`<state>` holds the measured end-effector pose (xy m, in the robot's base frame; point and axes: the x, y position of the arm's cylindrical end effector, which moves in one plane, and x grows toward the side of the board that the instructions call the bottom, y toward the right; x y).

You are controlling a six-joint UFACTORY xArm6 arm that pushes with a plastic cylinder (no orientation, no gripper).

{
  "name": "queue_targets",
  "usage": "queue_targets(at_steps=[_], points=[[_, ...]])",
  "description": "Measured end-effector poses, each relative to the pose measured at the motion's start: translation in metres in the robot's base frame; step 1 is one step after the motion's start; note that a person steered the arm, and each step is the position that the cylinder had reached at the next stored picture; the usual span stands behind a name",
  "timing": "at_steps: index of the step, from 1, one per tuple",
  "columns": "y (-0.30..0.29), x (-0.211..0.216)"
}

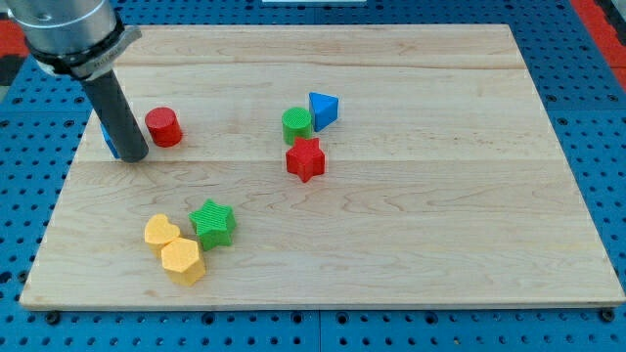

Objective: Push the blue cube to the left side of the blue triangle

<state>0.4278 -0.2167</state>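
Observation:
The blue cube (110, 140) sits near the board's left edge, mostly hidden behind my rod; only a blue sliver shows. My tip (134, 155) rests on the board right against the cube's right side. The blue triangle (324, 110) lies at the upper middle of the board, far to the right of the cube. A green cylinder (297, 124) touches the triangle's left side.
A red cylinder (163, 127) stands just right of my tip. A red star (305, 159) lies below the green cylinder. A green star (212, 223), a yellow heart (161, 233) and a yellow hexagon (183, 260) cluster at the lower left. The wooden board (440, 196) lies on a blue pegboard.

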Motion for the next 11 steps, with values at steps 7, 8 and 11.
queue_targets(at_steps=[7,8,11], points=[[0.0,-0.025],[0.032,-0.034],[0.008,-0.063]])
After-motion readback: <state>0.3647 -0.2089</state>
